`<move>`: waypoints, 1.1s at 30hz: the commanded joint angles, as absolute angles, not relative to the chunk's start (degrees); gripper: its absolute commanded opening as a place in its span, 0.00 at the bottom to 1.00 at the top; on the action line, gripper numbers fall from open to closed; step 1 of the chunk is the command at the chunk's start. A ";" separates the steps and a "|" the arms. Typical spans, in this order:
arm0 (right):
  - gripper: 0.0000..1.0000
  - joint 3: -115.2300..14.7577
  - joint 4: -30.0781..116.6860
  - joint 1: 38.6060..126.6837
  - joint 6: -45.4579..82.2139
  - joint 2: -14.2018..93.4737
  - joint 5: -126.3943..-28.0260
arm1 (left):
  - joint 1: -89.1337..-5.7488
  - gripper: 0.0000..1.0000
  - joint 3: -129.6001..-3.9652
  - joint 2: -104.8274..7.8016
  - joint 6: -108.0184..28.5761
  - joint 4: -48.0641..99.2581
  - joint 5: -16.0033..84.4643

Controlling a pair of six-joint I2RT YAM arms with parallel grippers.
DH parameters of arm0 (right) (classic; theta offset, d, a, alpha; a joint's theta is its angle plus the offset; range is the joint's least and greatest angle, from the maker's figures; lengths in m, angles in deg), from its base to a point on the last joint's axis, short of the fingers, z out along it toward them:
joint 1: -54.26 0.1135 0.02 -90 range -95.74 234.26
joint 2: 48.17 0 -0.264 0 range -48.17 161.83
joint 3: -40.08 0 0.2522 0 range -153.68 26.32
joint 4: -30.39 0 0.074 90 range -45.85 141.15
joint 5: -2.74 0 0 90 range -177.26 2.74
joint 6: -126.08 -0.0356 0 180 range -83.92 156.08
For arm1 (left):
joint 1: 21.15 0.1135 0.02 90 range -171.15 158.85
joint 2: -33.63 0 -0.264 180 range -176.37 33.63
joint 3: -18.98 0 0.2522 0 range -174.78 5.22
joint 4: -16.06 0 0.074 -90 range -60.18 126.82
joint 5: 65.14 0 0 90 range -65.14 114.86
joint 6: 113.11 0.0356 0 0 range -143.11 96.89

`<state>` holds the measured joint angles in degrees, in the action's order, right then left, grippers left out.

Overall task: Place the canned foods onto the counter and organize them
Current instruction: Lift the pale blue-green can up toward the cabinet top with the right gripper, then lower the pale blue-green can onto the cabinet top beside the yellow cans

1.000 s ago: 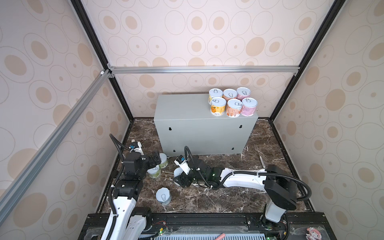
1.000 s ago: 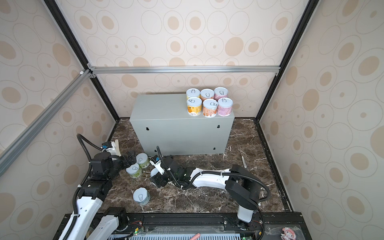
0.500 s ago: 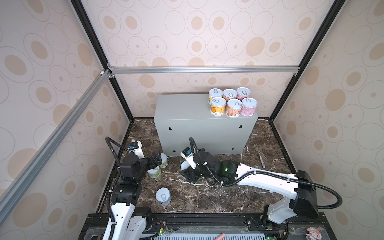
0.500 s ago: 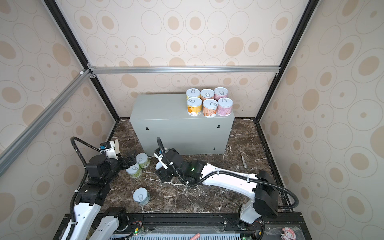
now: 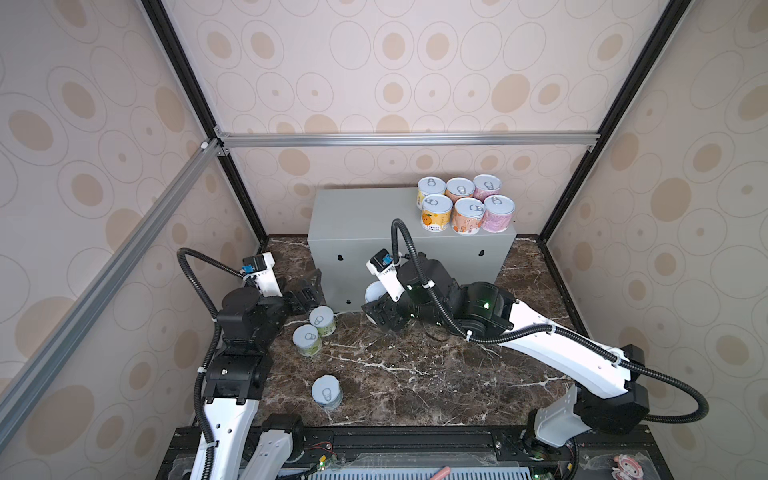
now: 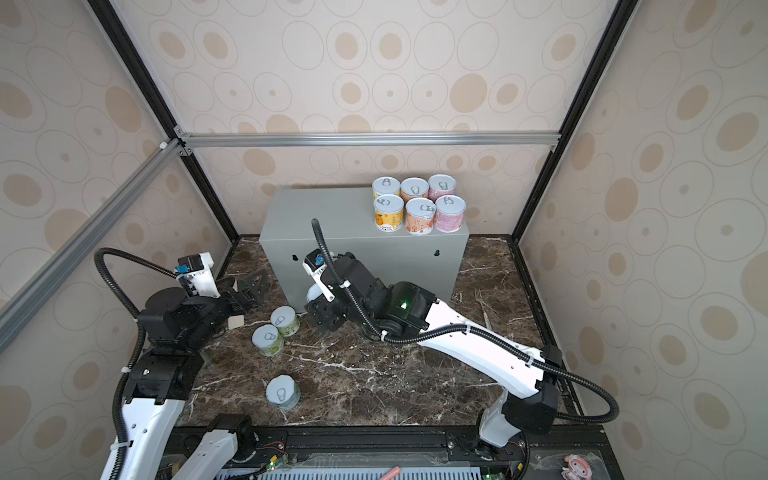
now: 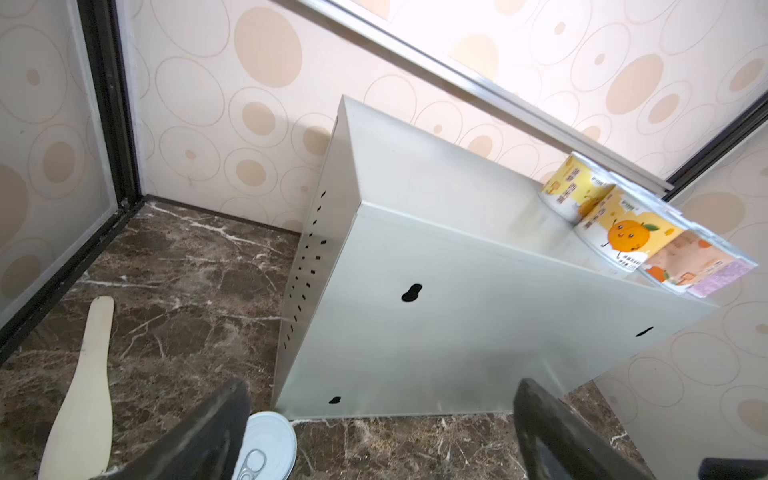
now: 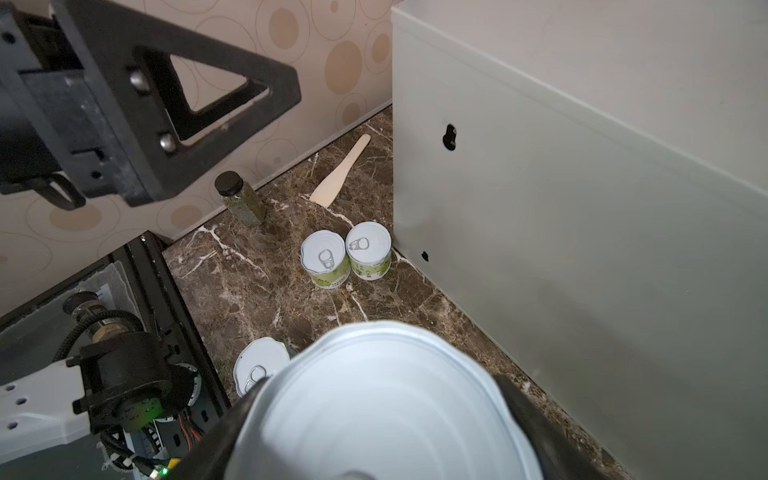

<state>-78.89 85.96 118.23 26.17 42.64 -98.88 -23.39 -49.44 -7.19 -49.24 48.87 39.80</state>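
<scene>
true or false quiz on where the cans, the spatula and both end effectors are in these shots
1. Six cans stand on the counter. True.
2. The left end effector holds a green can. False: it is open and empty; two green cans stand on the marble beside it.
3. The right end effector grips a can. True.
4. The wooden spatula lies on the counter. False: it lies on the marble.

Both top views look down from high up front, far; wrist cams low, close; all share counter (image 5: 365, 212)
</scene>
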 commanded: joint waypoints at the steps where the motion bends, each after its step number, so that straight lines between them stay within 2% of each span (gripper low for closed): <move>1: 0.57 -87.19 91.97 117.06 29.02 45.69 -99.04 | -23.02 0.99 -54.32 -8.87 -48.58 50.89 41.12; 13: 0.57 -119.84 106.53 109.08 30.87 60.64 -94.69 | -23.12 0.99 -58.83 -14.59 -50.27 47.66 45.05; 20: 0.58 -122.48 104.34 105.89 31.47 62.89 -93.42 | -23.24 0.99 -58.23 -16.83 -51.87 43.80 47.48; 33: 0.58 -123.35 96.87 101.92 33.84 65.99 -94.57 | -25.20 0.99 -61.84 -20.67 -51.06 41.81 46.14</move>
